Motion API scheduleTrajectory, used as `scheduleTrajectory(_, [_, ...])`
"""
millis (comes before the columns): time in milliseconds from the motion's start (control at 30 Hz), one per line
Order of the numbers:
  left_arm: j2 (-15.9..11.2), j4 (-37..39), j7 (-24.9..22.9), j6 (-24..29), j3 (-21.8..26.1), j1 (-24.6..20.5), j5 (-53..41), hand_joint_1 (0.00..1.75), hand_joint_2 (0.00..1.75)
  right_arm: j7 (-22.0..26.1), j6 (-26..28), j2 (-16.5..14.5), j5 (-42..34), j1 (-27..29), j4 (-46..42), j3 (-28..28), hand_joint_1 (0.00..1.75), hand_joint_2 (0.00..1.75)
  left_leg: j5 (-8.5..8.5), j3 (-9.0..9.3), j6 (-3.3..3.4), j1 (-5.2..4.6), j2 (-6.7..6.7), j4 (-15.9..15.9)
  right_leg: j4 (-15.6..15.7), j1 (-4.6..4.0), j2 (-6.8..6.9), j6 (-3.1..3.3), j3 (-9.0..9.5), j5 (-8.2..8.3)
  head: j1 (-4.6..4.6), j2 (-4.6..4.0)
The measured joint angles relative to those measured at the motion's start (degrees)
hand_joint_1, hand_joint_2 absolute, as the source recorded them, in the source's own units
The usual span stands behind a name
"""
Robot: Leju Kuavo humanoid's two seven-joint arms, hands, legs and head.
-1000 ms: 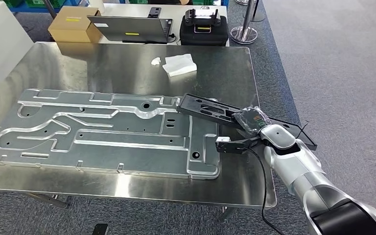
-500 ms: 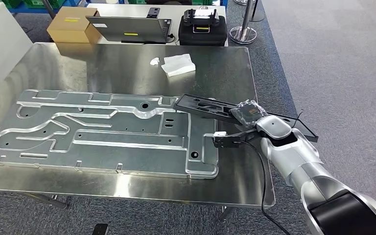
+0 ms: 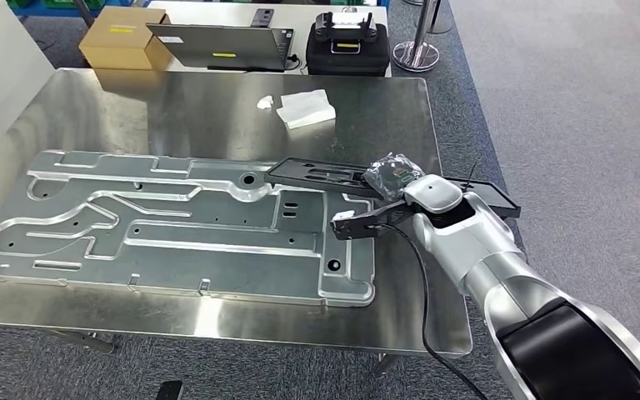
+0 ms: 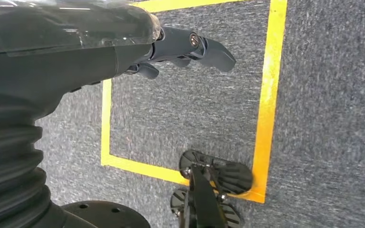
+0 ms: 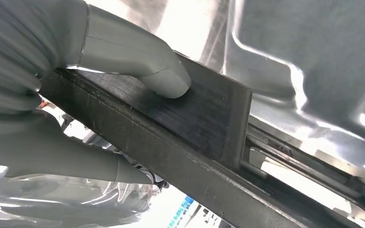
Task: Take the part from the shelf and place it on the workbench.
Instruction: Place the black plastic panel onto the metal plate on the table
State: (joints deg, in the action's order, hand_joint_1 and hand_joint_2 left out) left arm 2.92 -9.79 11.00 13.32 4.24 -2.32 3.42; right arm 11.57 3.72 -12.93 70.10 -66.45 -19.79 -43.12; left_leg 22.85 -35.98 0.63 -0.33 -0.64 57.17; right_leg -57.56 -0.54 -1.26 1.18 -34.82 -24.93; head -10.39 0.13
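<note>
One right hand (image 3: pixel 393 179) grips one long black part (image 3: pixel 317 177), thumb (image 5: pixel 138 61) pressed on its flat face, holding it over the right end of one grey plate (image 3: pixel 175 225) on the workbench (image 3: pixel 217 108). One left hand (image 4: pixel 180 47) hangs empty, fingers loosely curled.

The right silver arm reaches forward from the lower right, its wrist bent inward. The right robot hand (image 3: pixel 393 177) grips a long flat black plastic part (image 5: pixel 185 137), with the thumb pressed on its underside. The left robot hand (image 4: pixel 180 47) hangs low with loosely extended fingers, holding nothing.
</note>
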Motion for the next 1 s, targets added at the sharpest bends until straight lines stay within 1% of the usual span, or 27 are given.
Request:
scheduleTrajectory(133, [0.01, 0.00, 1.20, -0.37, 0.73, 0.03, 0.75, 0.00, 1.75, 0.27, 0.10, -0.43, -1.21, -1.59, 0.28, -0.07, 1.75, 1.75, 0.01, -0.19, 0.01, -0.01, -0.01, 0.00, 0.11, -0.01, 0.00, 0.00, -0.10, 0.01, -0.01, 0.00])
scheduleTrajectory(300, [0.02, 0.00, 1.40, -0.37, 1.13, 0.04, 0.74, 0.00, 1.75, 0.05, 0.07, -0.84, -1.15, -2.61, 0.49, -0.07, 1.75, 1.75, 0.02, -0.38, 0.02, -0.02, -0.10, 0.00, 0.21, -0.06, 0.06, -0.01, -0.19, 0.02, -0.01, 0.00])
scheduleTrajectory(400, [0.07, 0.00, 0.81, -0.20, 1.25, -0.10, 0.73, 0.00, 1.75, 0.71, -0.29, -1.53, -0.52, -2.44, 0.86, -0.15, 1.75, 1.75, 0.04, -0.52, 0.05, -0.04, -0.11, 0.00, 0.28, -0.05, 0.09, -0.03, -0.28, 0.03, -0.01, -0.01])
scheduleTrajectory(500, [0.13, 0.00, 0.33, -0.05, 1.37, -0.23, 0.84, 0.00, 1.75, 1.35, -1.06, -2.98, -0.15, -1.46, 1.35, -0.51, 1.75, 1.75, 0.06, -0.60, 0.09, -0.04, -0.11, 0.00, 0.35, -0.05, 0.08, -0.06, -0.33, 0.05, -0.01, -0.01])
scheduleTrajectory(600, [0.20, 0.00, 0.45, -0.03, 1.49, -0.13, 0.92, 0.00, 1.75, 1.45, -1.58, -4.26, -1.24, -0.09, 1.49, -0.67, 1.75, 1.75, 0.07, -0.59, 0.09, -0.06, -0.14, 0.02, 0.40, -0.05, 0.11, -0.08, -0.32, 0.06, -0.01, 0.00])
scheduleTrajectory(700, [0.26, 0.00, 0.56, 0.01, 1.74, 0.11, 0.90, 0.00, 1.75, 1.62, -2.05, -4.79, -2.34, 0.26, 1.48, -0.68, 1.75, 1.75, 0.09, -0.55, 0.13, -0.07, -0.16, 0.03, 0.43, -0.05, 0.13, -0.07, -0.25, 0.05, -0.01, 0.00])
scheduleTrajectory(833, [0.30, 0.00, 0.39, 0.15, 1.93, 0.22, 0.73, 0.00, 1.75, 2.78, -2.90, -5.07, -5.56, 0.26, 1.30, -0.66, 1.75, 1.75, 0.07, -0.50, 0.21, -0.07, -0.14, 0.04, 0.44, -0.04, 0.12, -0.13, -0.21, 0.08, -0.01, 0.00])
scheduleTrajectory(1000, [0.31, 0.00, -0.05, -0.38, 2.05, -0.01, 0.03, 0.00, 1.75, 3.62, -7.10, -5.67, -14.32, 0.19, -1.11, -1.39, 1.75, 1.75, 0.00, -0.43, 0.30, -0.06, -0.12, 0.05, 0.43, 0.00, 0.12, -0.21, -0.17, 0.14, -0.01, 0.00])
